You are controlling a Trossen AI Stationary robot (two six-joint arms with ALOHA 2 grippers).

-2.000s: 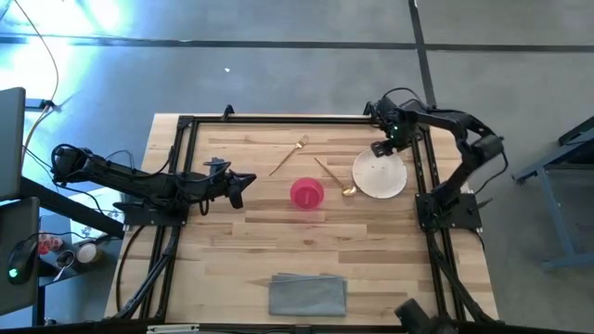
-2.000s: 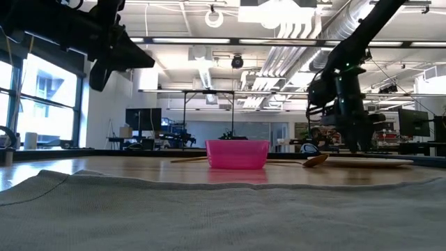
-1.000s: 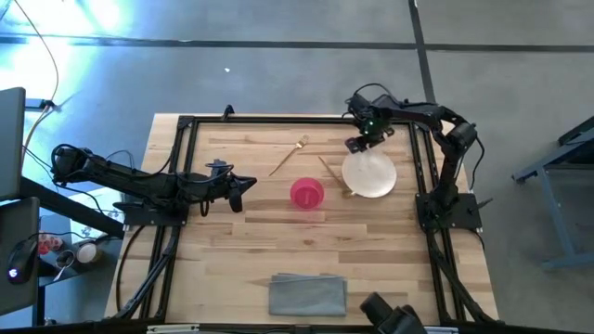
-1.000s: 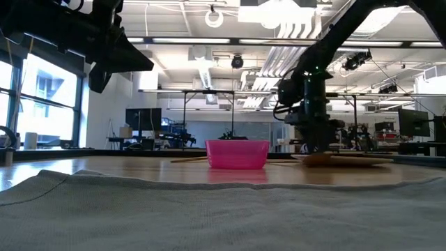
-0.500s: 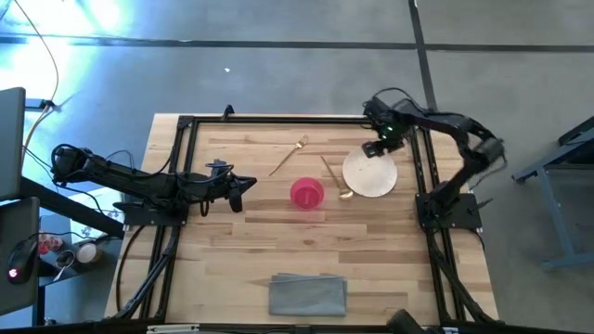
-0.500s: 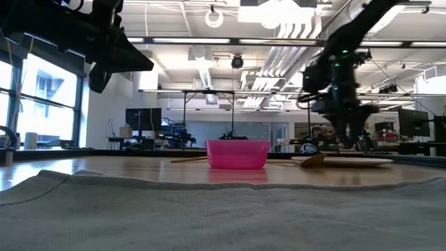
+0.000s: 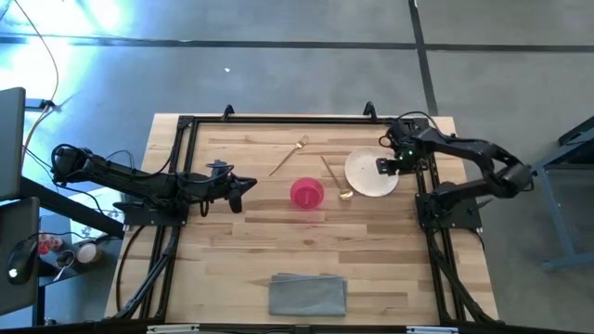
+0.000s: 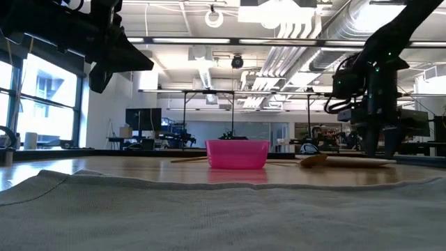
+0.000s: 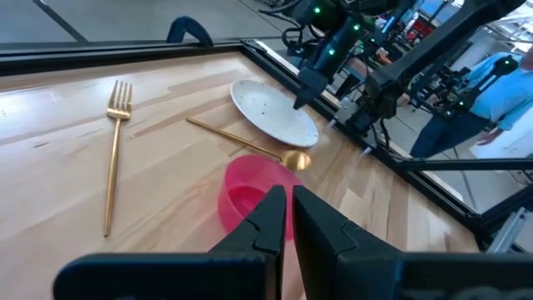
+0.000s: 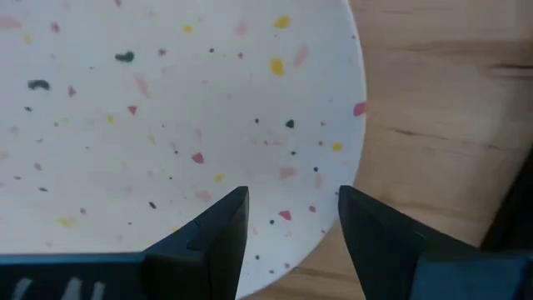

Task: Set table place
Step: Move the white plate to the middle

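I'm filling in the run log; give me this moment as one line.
right pincer: open, over round off-white speckled plate edge | left pincer: shut, waiting left of pink bowl | gold spoon, gold fork: on table

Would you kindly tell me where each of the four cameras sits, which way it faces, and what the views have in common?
High view: above the table, looking straight down; both arms show, left tool and right tool.
Low view: at tabletop height behind the grey cloth, facing the room; both arms enter from above.
Left wrist view: on the left arm, past its shut tool towards the fork, spoon and pink bowl.
Right wrist view: on the right arm, past its open tool, close over the plate.
Shared: the high, low and left wrist views all show the bowl.
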